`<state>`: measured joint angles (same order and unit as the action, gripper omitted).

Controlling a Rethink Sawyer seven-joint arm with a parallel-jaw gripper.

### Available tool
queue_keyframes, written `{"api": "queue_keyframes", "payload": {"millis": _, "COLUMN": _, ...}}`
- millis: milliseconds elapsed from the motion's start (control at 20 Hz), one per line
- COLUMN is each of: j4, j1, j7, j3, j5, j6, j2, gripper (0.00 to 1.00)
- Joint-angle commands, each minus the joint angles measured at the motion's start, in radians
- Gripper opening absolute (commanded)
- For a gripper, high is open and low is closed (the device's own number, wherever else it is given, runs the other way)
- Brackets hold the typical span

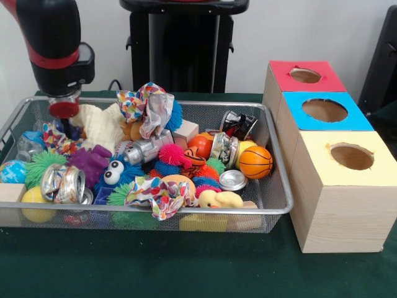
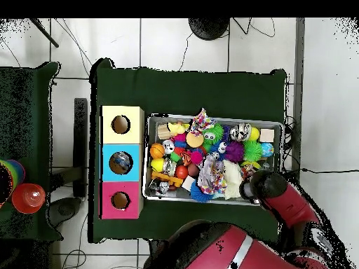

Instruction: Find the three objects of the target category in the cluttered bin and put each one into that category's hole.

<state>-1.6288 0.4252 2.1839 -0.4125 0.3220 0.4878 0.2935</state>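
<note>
Here the hand (image 1: 64, 109) is sunk into the far corner of the wire bin (image 1: 273, 205), among a cream knitted cloth (image 1: 99, 124) and a crumpled plastic bottle (image 1: 28, 144); whether it is released or clenched I cannot tell, since the clutter hides its tip. The target category is not evident; if it is the crushed cans, one lies near the front rim (image 1: 62, 183), another at the middle (image 1: 144, 150), another beside the basketball (image 1: 255, 161); they look light, stiff, dented and slippery, so a grip across the flattened sides seems best. The bin also holds spiky rubber balls, patterned cloths and a rubber duck (image 1: 220, 199). Three wooden boxes stand beside it on the green worktop (image 1: 186, 267); red (image 1: 305, 76), blue (image 1: 324, 110), yellow (image 1: 351, 156); overhead, something lies in the blue hole (image 2: 120, 162).
</note>
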Motion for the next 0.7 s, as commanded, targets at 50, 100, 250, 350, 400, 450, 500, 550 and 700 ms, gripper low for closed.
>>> {"api": "queue_keyframes", "payload": {"millis": 50, "j4": -0.036, "j1": -0.058, "j7": 0.286, "j3": 0.026, "j5": 0.081, "j6": 0.215, "j2": 0.065, "gripper": 1.00}}
{"api": "queue_keyframes", "payload": {"millis": 100, "j4": -0.046, "j1": -0.064, "j7": 0.289, "j3": 0.027, "j5": 0.085, "j6": 0.220, "j2": 0.072, "gripper": 1.00}}
{"api": "queue_keyframes", "payload": {"millis": 250, "j4": -0.067, "j1": -0.070, "j7": 0.273, "j3": 0.028, "j5": 0.089, "j6": 0.219, "j2": 0.084, "gripper": 1.00}}
{"api": "queue_keyframes", "payload": {"millis": 350, "j4": -0.108, "j1": -0.074, "j7": 0.271, "j3": 0.037, "j5": 0.104, "j6": 0.204, "j2": 0.104, "gripper": 1.00}}
{"api": "queue_keyframes", "payload": {"millis": 400, "j4": -0.121, "j1": -0.074, "j7": 0.268, "j3": 0.041, "j5": 0.110, "j6": 0.193, "j2": 0.111, "gripper": 1.00}}
{"api": "queue_keyframes", "payload": {"millis": 450, "j4": -0.129, "j1": -0.078, "j7": 0.273, "j3": 0.044, "j5": 0.117, "j6": 0.192, "j2": 0.114, "gripper": 1.00}}
{"api": "queue_keyframes", "payload": {"millis": 500, "j4": -0.143, "j1": -0.081, "j7": 0.276, "j3": 0.046, "j5": 0.125, "j6": 0.191, "j2": 0.122, "gripper": 1.00}}
{"api": "queue_keyframes", "payload": {"millis": 550, "j4": -0.157, "j1": -0.084, "j7": 0.279, "j3": 0.049, "j5": 0.134, "j6": 0.190, "j2": 0.130, "gripper": 1.00}}
{"api": "queue_keyframes", "payload": {"millis": 700, "j4": -0.206, "j1": -0.114, "j7": 0.302, "j3": 0.030, "j5": 0.154, "j6": 0.245, "j2": 0.187, "gripper": 1.00}}
